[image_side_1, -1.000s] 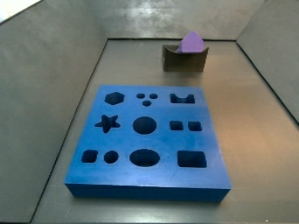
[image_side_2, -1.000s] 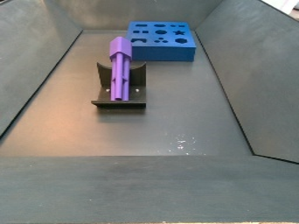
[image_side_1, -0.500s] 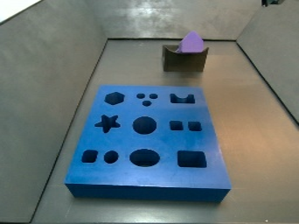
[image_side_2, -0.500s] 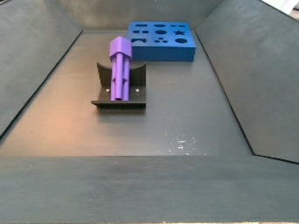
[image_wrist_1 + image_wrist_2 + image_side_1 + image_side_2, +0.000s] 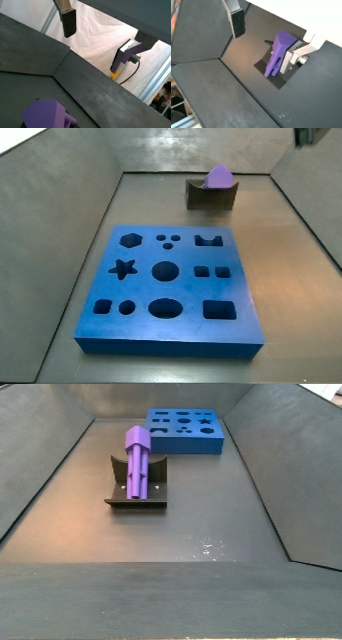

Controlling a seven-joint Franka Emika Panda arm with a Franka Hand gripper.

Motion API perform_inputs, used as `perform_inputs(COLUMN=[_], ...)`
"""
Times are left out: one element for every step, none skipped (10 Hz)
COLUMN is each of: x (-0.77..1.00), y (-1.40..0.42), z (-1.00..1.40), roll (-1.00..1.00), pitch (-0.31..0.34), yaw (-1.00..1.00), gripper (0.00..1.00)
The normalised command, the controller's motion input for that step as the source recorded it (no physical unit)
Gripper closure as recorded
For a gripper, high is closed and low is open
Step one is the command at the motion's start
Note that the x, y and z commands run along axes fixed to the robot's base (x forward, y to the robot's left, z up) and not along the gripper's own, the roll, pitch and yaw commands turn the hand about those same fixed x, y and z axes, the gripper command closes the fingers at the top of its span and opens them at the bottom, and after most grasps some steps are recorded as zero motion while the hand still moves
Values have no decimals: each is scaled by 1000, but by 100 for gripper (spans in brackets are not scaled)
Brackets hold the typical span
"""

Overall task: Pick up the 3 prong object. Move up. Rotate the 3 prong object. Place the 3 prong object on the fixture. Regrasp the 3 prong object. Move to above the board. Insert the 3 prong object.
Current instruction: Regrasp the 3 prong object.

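Misalignment is the main risk from here, in my judgement: the tool [image 5: 271, 31] hangs released and empty well above the 3 prong object [image 5: 138, 456], and a regrasp taken off-centre or at a slant could tip the piece out of its rest or leave the prongs skewed for the board [image 5: 170, 284]. The piece lies along the fixture [image 5: 136, 482], its blocky head up at the notch and its shaft sloping down toward the base plate, light purple against the dark bracket. In a wrist view the silver fingers [image 5: 235, 20] stand wide apart with nothing between them. The board sits well apart.
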Motion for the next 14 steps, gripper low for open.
perform_inputs(x=[54, 61, 70, 74, 81, 89, 97, 106, 106, 96, 93, 90, 86, 0], y=[33, 33, 31, 28, 26, 21, 18, 15, 8, -1, -7, -5, -11, 0], z=[-1000, -1000, -1000, -1000, -1000, -1000, -1000, -1000, -877, -667, -518, -420, -191, 0], roll=[96, 75, 61, 61, 65, 66, 64, 61, 62, 66, 67, 72, 73, 0], pitch=[-61, -79, -92, -93, -88, -83, -61, -52, -25, 2, 19, 28, 37, 0], yaw=[110, 93, 62, 41, 16, -3, -16, -22, -24, -18, -12, -5, 20, 0], gripper=[0, 0, 0, 0, 0, 0, 0, 0, 0, 0, 0, 0, 0, 100])
